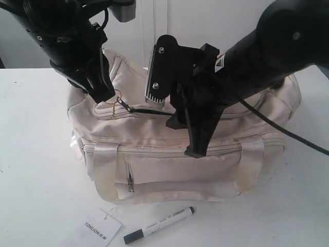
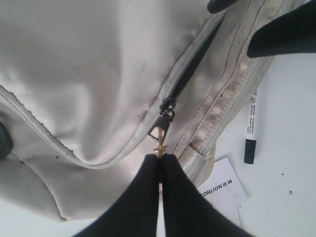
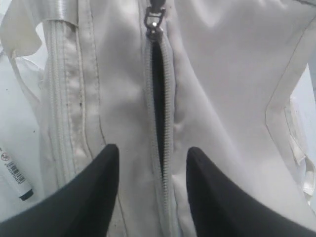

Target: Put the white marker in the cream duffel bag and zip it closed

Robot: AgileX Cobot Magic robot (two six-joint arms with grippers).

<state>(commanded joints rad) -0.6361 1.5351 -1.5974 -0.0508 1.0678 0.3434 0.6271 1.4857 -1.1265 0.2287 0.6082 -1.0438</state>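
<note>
One gold zipper pull [image 2: 162,142] is pinched by the left gripper [image 2: 160,160] atop the cream duffel bag [image 1: 169,170]; the right gripper [image 3: 153,153] is partly open above the part-open zipper [image 3: 169,113]. The white marker [image 1: 159,225] is located on the desk [image 1: 36,154] before the bag.

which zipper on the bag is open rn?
The top zipper, whose gold pull the left gripper pinches: a dark gap shows along it. The long front zipper and the small front pocket zipper show no gap.
</note>
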